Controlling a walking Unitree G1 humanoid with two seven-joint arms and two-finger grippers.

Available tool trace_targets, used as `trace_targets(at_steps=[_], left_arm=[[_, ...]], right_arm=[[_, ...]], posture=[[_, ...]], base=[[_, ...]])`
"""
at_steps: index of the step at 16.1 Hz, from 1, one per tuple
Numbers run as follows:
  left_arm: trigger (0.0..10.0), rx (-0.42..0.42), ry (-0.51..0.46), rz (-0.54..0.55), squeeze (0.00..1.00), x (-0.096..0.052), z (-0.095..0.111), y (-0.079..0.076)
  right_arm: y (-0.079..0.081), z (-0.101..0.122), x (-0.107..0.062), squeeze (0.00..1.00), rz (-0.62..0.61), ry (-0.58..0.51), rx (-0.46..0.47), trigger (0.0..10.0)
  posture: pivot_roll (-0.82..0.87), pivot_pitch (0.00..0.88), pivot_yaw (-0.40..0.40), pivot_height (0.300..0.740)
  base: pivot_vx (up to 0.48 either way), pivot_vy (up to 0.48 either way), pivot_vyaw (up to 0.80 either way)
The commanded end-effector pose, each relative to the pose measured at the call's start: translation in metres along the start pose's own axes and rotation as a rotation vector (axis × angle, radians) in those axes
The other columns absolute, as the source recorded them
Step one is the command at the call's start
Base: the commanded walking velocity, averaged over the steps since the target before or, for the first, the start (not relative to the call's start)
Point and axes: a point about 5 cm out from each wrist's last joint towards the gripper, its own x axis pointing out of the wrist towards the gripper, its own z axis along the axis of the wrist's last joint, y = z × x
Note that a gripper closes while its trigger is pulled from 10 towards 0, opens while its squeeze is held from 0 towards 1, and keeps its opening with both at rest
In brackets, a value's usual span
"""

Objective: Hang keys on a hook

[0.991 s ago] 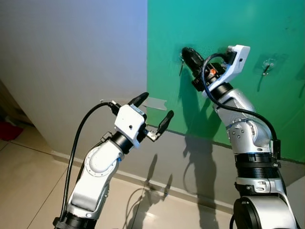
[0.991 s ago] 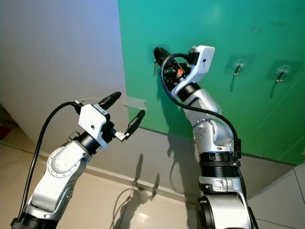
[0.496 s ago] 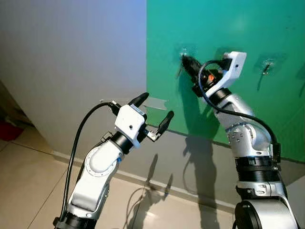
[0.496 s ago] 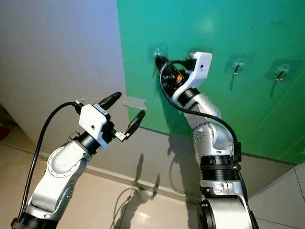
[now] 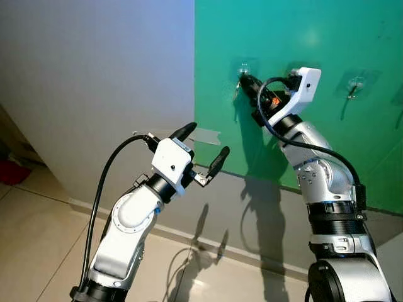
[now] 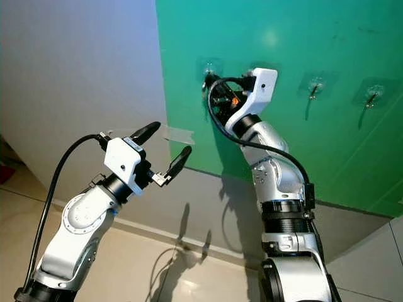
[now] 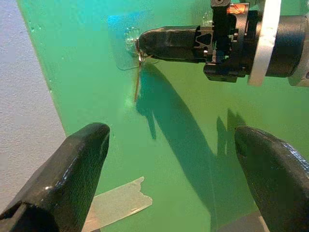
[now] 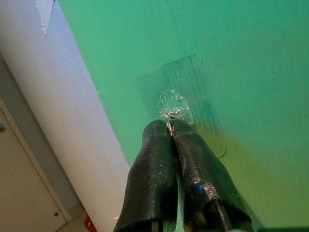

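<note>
1. I have my right gripper (image 5: 247, 81) raised against the green wall panel (image 5: 283, 38), its two black fingers pressed together, tips touching the leftmost clear plastic stick-on hook (image 8: 173, 107), near the panel's left edge.
2. The thin metal keys (image 7: 137, 82) dangle straight down the panel just below that hook, at my fingertips. I judge this the hanging step itself: the ring looks to be at or on the hook's prong, though the wrist view is too tight to tell whether it has seated, or whether my fingers pinch the ring.
3. The next move calls for a small, careful release: part the fingers slightly, check that the keys stay hung, then draw the gripper straight back off the panel without snagging the ring.
4. My left gripper (image 5: 206, 145) waits lower, in front of the grey wall (image 5: 94, 75), fingers spread wide and holding nothing.
5. Counts: four clear hooks in a row across the panel, one partly hidden behind my right gripper; one hanging set of keys; one strip of pale tape (image 6: 178, 134) across the panel's left edge.
</note>
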Motion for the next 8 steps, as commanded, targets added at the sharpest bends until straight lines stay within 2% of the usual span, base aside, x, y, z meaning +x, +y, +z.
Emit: trace_targets(at_steps=[1,4,8], left_arm=[[10.0,0.006,-0.002,-0.006,0.0,0.001,0.003,0.001],[10.0,0.01,0.002,-0.009,0.0,0.0,0.002,0.001],[10.0,0.013,0.006,-0.017,0.0,-0.002,0.002,-0.001]], right_arm=[[-0.005,0.001,0.0,0.0,-0.035,-0.002,-0.008,10.0],[-0.01,-0.003,-0.003,0.0,-0.071,0.024,-0.02,10.0],[-0.017,-0.006,-0.017,0.0,-0.11,0.051,-0.037,10.0]], posture=[[-0.07,0.0,-0.011,0.74],[-0.07,0.0,-0.01,0.74],[-0.07,0.0,-0.007,0.74]], base=[[0.0,0.0,0.0],[0.0,0.0,0.0],[0.0,0.0,0.0]])
